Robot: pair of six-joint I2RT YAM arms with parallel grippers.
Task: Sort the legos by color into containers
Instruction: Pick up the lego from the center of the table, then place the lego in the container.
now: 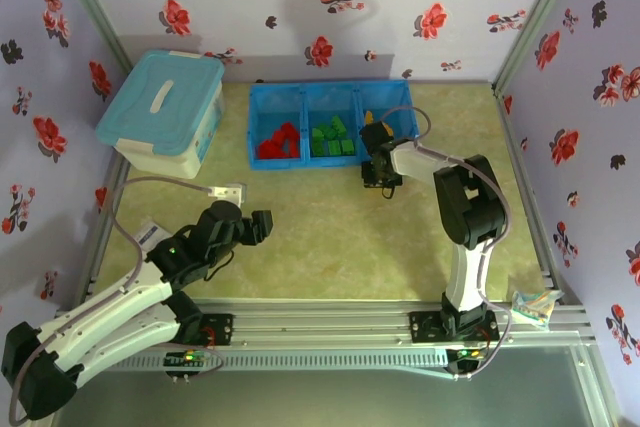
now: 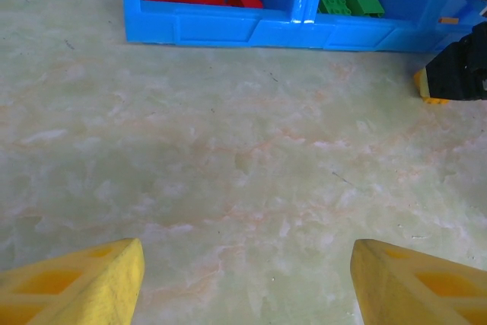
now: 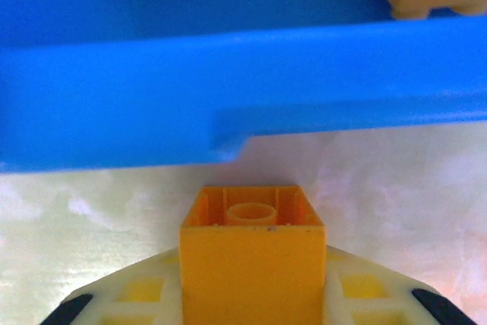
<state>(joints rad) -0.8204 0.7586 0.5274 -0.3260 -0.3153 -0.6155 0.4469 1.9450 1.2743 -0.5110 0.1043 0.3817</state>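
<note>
Orange-yellow plastic sits in the right hand (image 3: 252,306): 1 brick (image 3: 252,253), hollow underside toward the wrist camera, is pinched between the 2 pale fingers just in front of the bright blue tray (image 3: 228,89), with the table (image 3: 396,188) beneath. From above, this hand stands at the near wall of the right compartment of the tray's 3, where other orange-yellow pieces (image 1: 371,115) lie. The left compartment holds red legos (image 1: 278,143), the middle one green legos (image 1: 333,137). Well back from the tray, the left hand (image 1: 262,224) hangs over bare table, its yellow fingers (image 2: 84,279) spread wide apart.
</note>
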